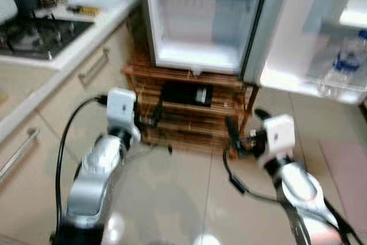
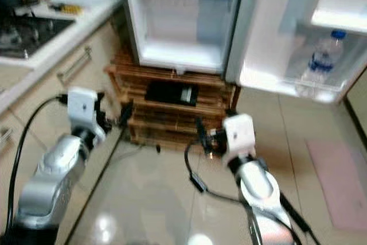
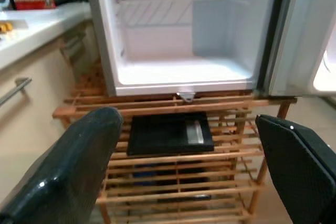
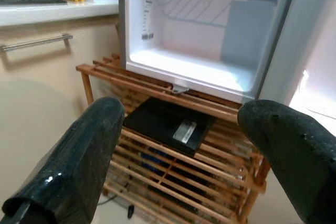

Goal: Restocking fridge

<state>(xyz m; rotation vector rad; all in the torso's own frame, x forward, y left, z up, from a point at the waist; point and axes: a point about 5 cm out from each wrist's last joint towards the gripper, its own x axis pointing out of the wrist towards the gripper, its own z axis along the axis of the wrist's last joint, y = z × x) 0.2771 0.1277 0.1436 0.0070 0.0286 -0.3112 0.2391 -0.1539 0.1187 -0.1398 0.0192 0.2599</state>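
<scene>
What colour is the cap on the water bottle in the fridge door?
Blue cap, clearest in the right eye view.

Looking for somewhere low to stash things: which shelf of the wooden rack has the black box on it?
The second slatted shelf of the wooden rack, one below the shelf the fridge stands on, holds the black box.

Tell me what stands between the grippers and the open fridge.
Nothing visible. The left gripper and right gripper are open and empty, low before the wooden rack; the fridge stands open above it.

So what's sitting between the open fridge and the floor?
A slatted wooden rack holds up the fridge. On its second shelf down lies a flat black box, clearest in the left wrist view.
</scene>
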